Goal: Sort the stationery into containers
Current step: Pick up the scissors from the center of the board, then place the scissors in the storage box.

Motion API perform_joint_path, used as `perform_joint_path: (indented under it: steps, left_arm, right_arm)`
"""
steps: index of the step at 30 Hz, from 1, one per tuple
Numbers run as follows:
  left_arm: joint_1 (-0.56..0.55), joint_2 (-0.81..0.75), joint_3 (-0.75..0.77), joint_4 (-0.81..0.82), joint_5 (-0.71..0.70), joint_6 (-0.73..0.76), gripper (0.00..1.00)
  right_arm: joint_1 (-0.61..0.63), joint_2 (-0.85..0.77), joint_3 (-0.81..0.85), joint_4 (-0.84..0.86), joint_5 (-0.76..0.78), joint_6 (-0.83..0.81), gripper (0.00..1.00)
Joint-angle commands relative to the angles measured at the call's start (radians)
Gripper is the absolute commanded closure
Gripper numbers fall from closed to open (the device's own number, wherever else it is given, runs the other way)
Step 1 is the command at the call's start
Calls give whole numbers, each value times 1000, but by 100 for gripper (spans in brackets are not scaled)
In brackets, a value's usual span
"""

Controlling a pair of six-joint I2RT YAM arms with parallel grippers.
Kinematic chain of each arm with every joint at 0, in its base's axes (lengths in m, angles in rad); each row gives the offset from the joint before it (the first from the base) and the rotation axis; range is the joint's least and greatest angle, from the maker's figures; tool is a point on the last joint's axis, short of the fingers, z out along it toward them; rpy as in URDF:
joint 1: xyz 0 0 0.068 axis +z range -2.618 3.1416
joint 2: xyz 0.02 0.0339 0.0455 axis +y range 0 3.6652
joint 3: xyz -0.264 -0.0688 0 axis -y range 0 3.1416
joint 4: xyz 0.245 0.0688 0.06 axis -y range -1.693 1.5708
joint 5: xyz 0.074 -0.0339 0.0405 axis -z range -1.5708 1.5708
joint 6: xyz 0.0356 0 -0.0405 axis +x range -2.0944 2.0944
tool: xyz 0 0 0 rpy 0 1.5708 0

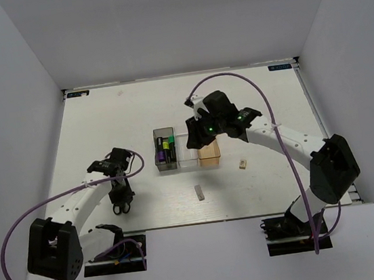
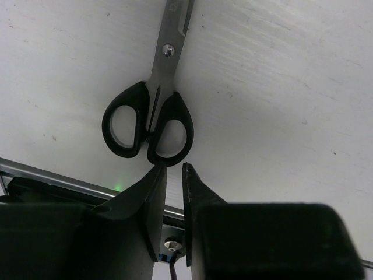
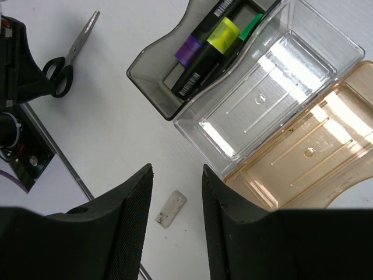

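Note:
The black-handled scissors (image 2: 148, 119) lie flat on the table, also visible in the top view (image 1: 120, 207). My left gripper (image 2: 173, 166) hangs just over their handles, its jaws nearly together and holding nothing. Three highlighters, capped purple (image 3: 189, 49), yellow (image 3: 220, 35) and green (image 3: 249, 26), lie in the dark grey bin (image 3: 145, 70). The clear bin (image 3: 274, 87) and orange bin (image 3: 315, 151) hold nothing. My right gripper (image 3: 178, 172) is open and empty above the bins' near side, with the grey eraser (image 3: 171, 208) on the table below it. The beige eraser (image 1: 243, 164) lies right of the bins.
The three bins stand in a row at mid table (image 1: 187, 155). The grey eraser (image 1: 199, 192) lies in front of them. The table's near edge rail (image 2: 58, 178) runs just in front of the scissors. White walls enclose the table on three sides.

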Motion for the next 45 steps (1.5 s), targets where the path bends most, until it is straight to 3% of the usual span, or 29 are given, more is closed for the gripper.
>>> perform_joint_path:
  steps: [1,10,17,22,25,28,29,30,32,33,34,35,36,40,41,42,44,45]
  left_arm:
    - [-8,28,-7,35,-17,-42,71]
    - [-10,107,-53,141,-10,-65,71]
    - [-10,151,-71,173,-12,-76,71]
    - [-10,148,-70,174,-12,-74,82]
    - [-16,118,-54,151,-13,-68,98]
    - [-57,44,-8,115,-41,-64,100]
    - [-83,13,4,102,-47,-62,100]
    - [-95,-11,63,75,-58,-59,100]
    - [-154,-40,160,59,-76,-60,100]
    - [-172,-50,186,47,-82,-57,100]
    - [-221,-51,211,44,-92,-60,100]
    - [-255,-42,281,42,-96,-64,100]
    - [-255,-42,304,53,-96,-64,100]
    - [-370,62,415,143,-73,-48,100]
    - [-394,82,430,180,-37,-45,100]
    - [-402,128,444,221,-23,-44,100]
    - [-427,235,521,257,2,-39,100]
    - [-434,263,564,269,-1,-39,100]
  right_arm:
    - [-31,-52,-29,69,-84,27,57]
    - [-108,-113,-101,83,-172,55,57]
    - [-146,-147,-127,87,-238,63,51]
    - [-177,-176,-147,83,-258,72,51]
    - [-197,-193,-152,69,-269,70,51]
    - [-209,-222,-157,54,-276,43,43]
    - [-212,-235,-160,48,-278,24,27]
    - [-215,-241,-158,28,-281,1,19]
    - [-224,-265,-161,11,-272,-35,10]
    - [-224,-282,-160,-11,-264,-63,17]
    - [-231,-290,-161,-23,-255,-75,32]
    - [-231,-314,-175,-37,-212,-106,79]
    - [-234,-325,-183,-37,-192,-115,100]
    - [-246,-385,-226,-46,-25,-174,100]
    - [-250,-399,-247,-46,7,-181,86]
    - [-252,-406,-255,-54,23,-180,62]
    - [-263,-417,-276,-65,92,-209,42]
    - [-266,-420,-290,-66,112,-226,39]
